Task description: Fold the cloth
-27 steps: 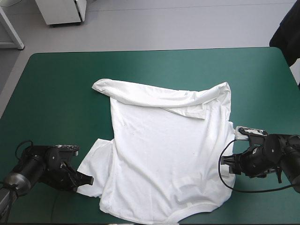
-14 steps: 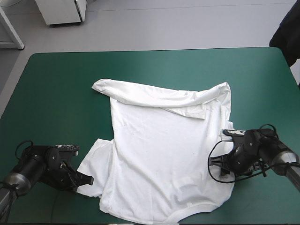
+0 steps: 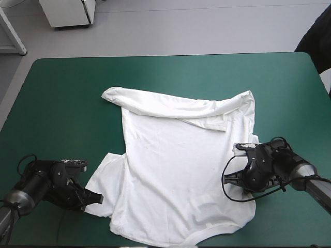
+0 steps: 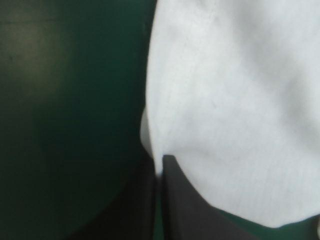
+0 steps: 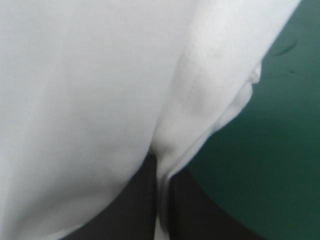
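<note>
A white short-sleeved cotton T-shirt [image 3: 181,170] lies spread flat across the middle of the high view, on the table's teal-green cover [image 3: 62,103]. Its far edge [image 3: 170,107] is rolled over into a thick band in the upper half of the frame. At the lower left of the high view, the left gripper [image 3: 97,198] has its black fingers pressed nearly together on the rim of the loose sleeve [image 3: 103,173]. The left wrist view shows only a thin sliver of fabric between them. The right gripper [image 5: 162,170], at the lower right of the high view, is likewise clamped on the shirt's side edge, with a doubled seam pinched between its fingers.

The likeliest failure is the left grip. With so little cloth caught, the sleeve could slide out once the arm lifts or pulls. The two holds also do not match, one on a sleeve and one on the body's side. Raising both together would probably drag the shirt askew and leave a crooked crease. The rolled far edge may stay bunched and get trapped inside the fold. A fast pull could also slide the whole shirt toward the near table edge
</note>
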`<state>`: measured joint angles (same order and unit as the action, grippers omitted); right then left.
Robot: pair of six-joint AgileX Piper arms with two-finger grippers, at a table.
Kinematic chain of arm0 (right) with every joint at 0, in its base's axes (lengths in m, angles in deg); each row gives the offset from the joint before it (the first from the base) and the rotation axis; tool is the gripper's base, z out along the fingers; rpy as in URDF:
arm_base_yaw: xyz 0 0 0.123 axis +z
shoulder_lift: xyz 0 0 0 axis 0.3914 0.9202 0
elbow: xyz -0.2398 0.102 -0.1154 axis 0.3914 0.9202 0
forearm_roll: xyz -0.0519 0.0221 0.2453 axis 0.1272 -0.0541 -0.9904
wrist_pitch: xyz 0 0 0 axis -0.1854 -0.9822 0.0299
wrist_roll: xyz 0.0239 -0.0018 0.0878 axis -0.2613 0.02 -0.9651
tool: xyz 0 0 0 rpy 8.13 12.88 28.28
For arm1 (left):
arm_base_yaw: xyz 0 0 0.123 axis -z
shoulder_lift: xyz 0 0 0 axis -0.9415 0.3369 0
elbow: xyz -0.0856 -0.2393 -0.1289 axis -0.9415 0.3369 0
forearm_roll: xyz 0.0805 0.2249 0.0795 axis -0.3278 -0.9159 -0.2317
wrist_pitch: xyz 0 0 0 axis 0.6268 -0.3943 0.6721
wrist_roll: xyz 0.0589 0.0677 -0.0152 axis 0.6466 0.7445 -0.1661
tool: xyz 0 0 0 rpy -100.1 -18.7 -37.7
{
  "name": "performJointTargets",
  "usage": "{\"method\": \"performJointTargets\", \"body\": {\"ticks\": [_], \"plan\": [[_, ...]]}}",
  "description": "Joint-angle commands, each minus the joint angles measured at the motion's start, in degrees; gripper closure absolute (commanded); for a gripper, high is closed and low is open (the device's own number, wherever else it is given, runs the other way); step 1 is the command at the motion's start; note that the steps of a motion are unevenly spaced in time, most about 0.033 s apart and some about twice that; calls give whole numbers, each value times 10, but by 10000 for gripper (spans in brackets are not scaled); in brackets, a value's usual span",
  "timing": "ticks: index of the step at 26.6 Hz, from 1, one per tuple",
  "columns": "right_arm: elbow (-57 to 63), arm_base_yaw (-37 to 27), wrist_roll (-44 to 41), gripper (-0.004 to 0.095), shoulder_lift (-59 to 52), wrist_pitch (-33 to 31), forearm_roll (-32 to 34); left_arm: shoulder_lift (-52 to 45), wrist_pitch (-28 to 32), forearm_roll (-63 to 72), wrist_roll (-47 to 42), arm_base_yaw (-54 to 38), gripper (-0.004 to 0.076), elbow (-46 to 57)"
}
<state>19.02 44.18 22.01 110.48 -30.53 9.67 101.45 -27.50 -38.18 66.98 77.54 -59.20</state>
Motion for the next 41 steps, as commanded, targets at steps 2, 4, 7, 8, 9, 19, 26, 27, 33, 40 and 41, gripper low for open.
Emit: {"method": "performJointTargets", "body": {"ticks": [2,4,7,8,9,19,26,27,33,40,41], "plan": [[11,7,1,925,-7,11,-12,-1,21,13,0,1,746,-35],[-2,7,1,924,-27,-7,3,-1,10,13,0,1,746,-60],[-29,4,1,924,-62,-42,28,-1,-9,13,7,1,746,-113],[-42,4,-1,925,-72,-52,38,-1,-16,15,7,1,746,-136],[-56,4,-1,925,-84,-66,47,-1,-26,15,10,1,746,-159],[-261,4,25,925,-165,-165,86,-1,-98,57,38,1,746,-397],[-467,4,50,924,-163,-179,91,-1,-101,109,63,1,746,-594],[-493,4,55,924,-160,-180,91,0,-97,116,68,1,746,-618],[-758,4,126,924,-124,-181,99,18,-65,137,87,1,746,-854],[-1065,4,203,922,-44,-171,79,49,26,194,117,1,746,-1068],[-1095,4,210,922,-34,-160,63,49,42,194,117,1,746,-1085]]}}
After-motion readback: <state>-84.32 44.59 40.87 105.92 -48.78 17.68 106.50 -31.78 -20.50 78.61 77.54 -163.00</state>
